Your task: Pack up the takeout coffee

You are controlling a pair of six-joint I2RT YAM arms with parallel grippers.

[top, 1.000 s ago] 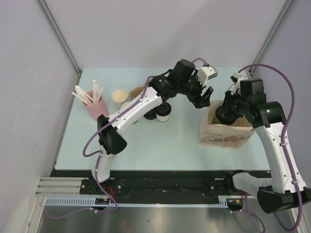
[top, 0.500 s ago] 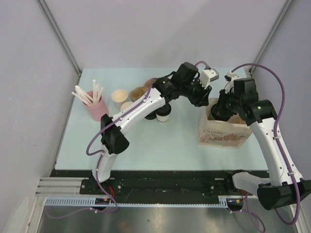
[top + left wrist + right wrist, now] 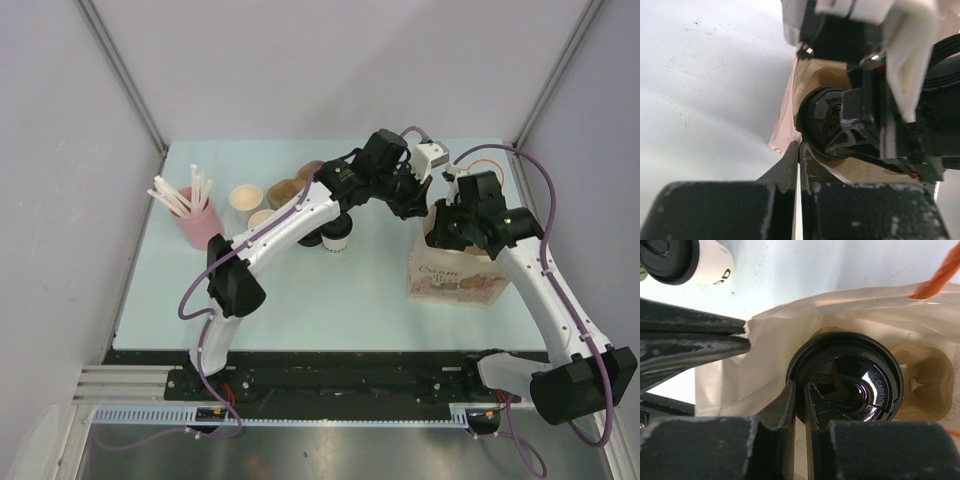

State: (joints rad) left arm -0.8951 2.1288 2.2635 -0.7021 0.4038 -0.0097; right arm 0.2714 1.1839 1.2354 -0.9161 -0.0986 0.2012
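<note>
The lidded cup [image 3: 850, 380] sits low inside the paper bag [image 3: 455, 275], which stands upright at the right of the surface [image 3: 300, 290]. Only its glossy black lid shows, so the colour of its sides cannot be told. Just right of it in the bag lies a tan pulp holder [image 3: 920, 380].

The right gripper [image 3: 801, 390] has its fingers drawn close together on the left rim of the lid, one outside the edge and one on top. The left gripper [image 3: 799, 150] is closed on the bag's left rim, pulling the mouth wide.

A white-sided cup [image 3: 338, 232] with a black lid stands on the surface well left of the bag, not yet packed.

These cups probably handle as light, thin-walled things. The paper sides would buckle under a hard squeeze, and the lid is slick plastic that could pop off if it carries the load. The stiff rolled rim under the lid looks like the safest place to hold. A grip round the upper wall, kept upright, would suit the cup on the surface. The bag is soft, and its mouth will probably sag shut once released.
</note>
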